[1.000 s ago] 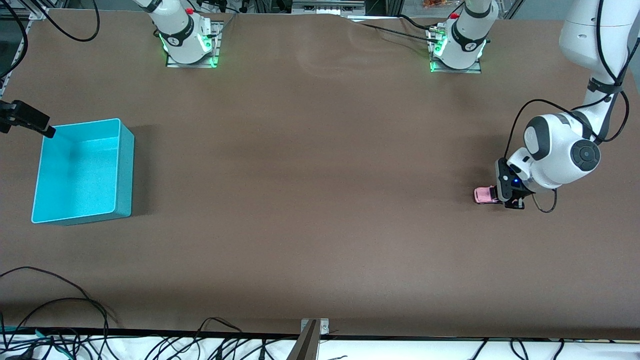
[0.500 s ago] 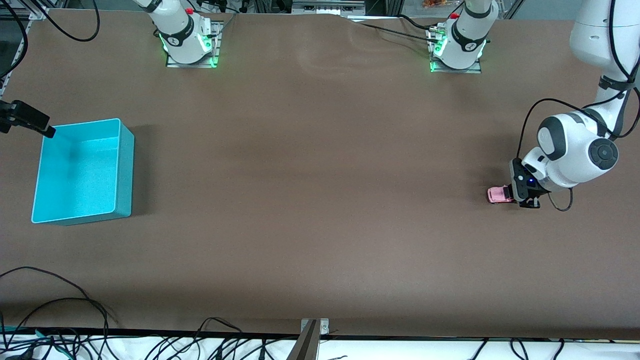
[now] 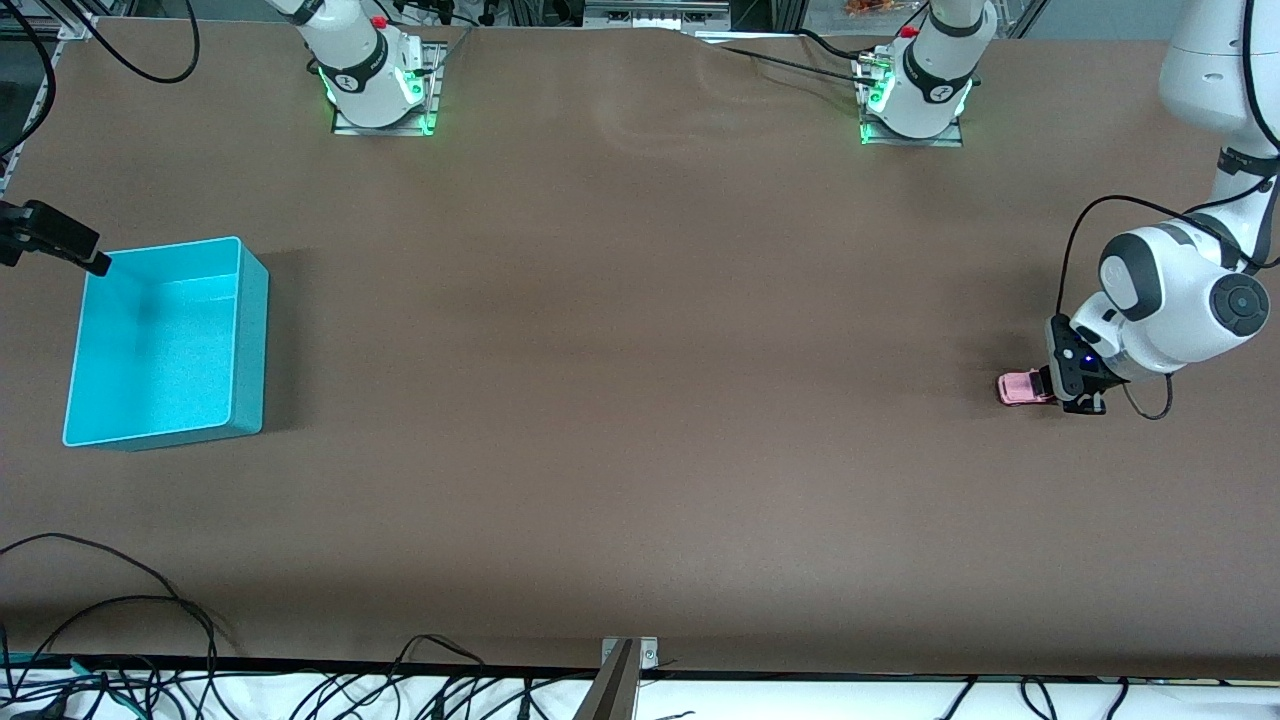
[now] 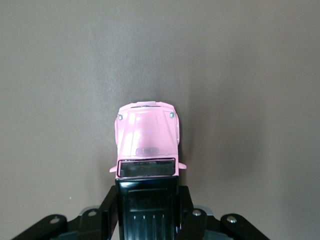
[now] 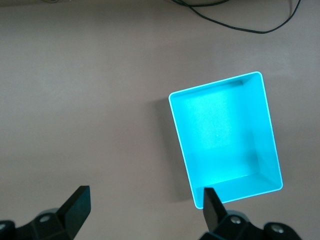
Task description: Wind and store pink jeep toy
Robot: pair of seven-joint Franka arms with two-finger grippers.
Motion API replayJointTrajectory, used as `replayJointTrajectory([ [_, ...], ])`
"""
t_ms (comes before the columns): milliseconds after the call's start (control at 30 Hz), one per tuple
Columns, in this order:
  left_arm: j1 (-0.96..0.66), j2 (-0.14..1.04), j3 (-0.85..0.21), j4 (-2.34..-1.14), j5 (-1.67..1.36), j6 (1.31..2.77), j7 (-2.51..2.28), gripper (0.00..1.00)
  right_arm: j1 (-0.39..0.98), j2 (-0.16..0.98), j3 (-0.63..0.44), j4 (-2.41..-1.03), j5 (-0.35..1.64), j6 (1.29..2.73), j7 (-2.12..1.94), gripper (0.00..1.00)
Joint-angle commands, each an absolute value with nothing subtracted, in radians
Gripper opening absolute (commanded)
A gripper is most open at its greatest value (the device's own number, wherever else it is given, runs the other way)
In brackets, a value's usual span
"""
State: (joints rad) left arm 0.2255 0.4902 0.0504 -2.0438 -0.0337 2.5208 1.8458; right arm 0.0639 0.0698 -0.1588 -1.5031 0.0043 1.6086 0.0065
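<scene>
The pink jeep toy (image 3: 1020, 388) is at the table surface near the left arm's end. My left gripper (image 3: 1058, 390) is shut on its black-roofed rear half, and the pink hood sticks out ahead of the fingers. In the left wrist view the jeep (image 4: 147, 132) sits between the black fingers (image 4: 109, 205) of the left gripper (image 4: 147, 195). The turquoise bin (image 3: 250, 340) stands empty at the right arm's end. My right gripper (image 3: 75, 250) hovers open by the bin's edge. It also shows in the right wrist view (image 5: 145, 197), with the bin (image 5: 225, 130) below it.
Brown table cover (image 3: 640, 350) spans between the jeep and the bin. Both arm bases (image 3: 375, 85) stand at the table edge farthest from the front camera. Cables (image 3: 120, 620) lie along the edge nearest to it.
My left gripper has dragged the jeep, rear first, toward the left arm's end of the table. The right gripper and the bin have not moved.
</scene>
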Motion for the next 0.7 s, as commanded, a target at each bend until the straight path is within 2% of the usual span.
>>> replayJointTrajectory([
  [0,0.253,0.584,0.064,-2.031,-0.046,2.523,1.931,0.0,0.06,0.067,-0.158,-1.488,-0.006,1.595,0.006,1.0],
  [667,0.316,0.584,0.069,-2.022,-0.048,2.523,2.026,0.0,0.06,0.066,-0.158,-1.486,-0.006,1.591,0.006,1.0],
])
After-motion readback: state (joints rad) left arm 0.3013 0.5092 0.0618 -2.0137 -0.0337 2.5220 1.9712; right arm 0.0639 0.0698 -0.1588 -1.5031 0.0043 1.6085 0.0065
